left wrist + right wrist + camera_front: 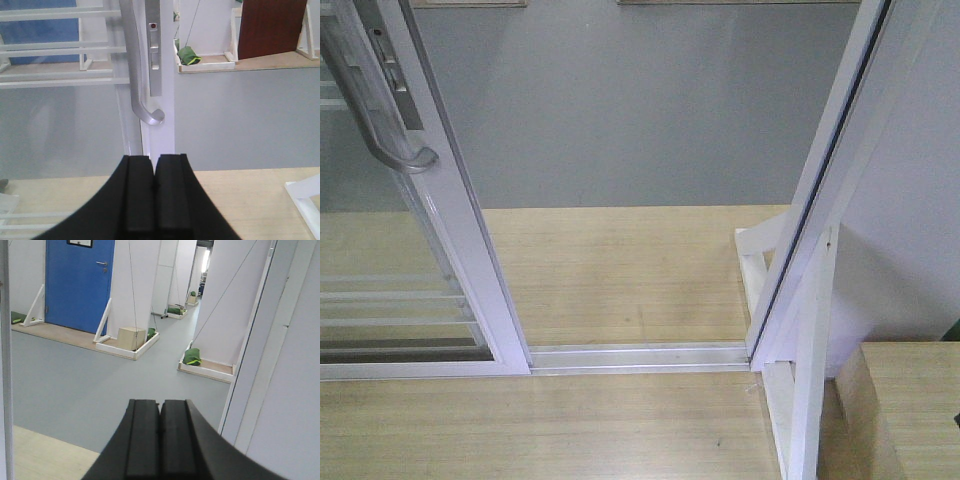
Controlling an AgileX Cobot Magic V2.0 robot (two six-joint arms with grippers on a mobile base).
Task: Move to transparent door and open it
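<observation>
The transparent door [450, 215] stands at the left of the front view, a white-framed glass panel with white bars low across the glass. Its grey curved pull handle [380, 125] sits on the right upright, and also shows in the left wrist view [137, 75]. The door is slid left, leaving a wide gap to the white jamb [820, 190]. My left gripper [154, 165] is shut and empty, just below and in front of the handle's upright [162, 135]. My right gripper [160, 410] is shut and empty, facing the open gap.
A metal floor track [640, 357] runs across the opening with wooden floor on both sides [640, 110]. A white brace [800, 380] stands at the jamb's foot. Beyond are a blue door [80, 282], white partitions, a cardboard box [131, 337] and green bags [192, 358].
</observation>
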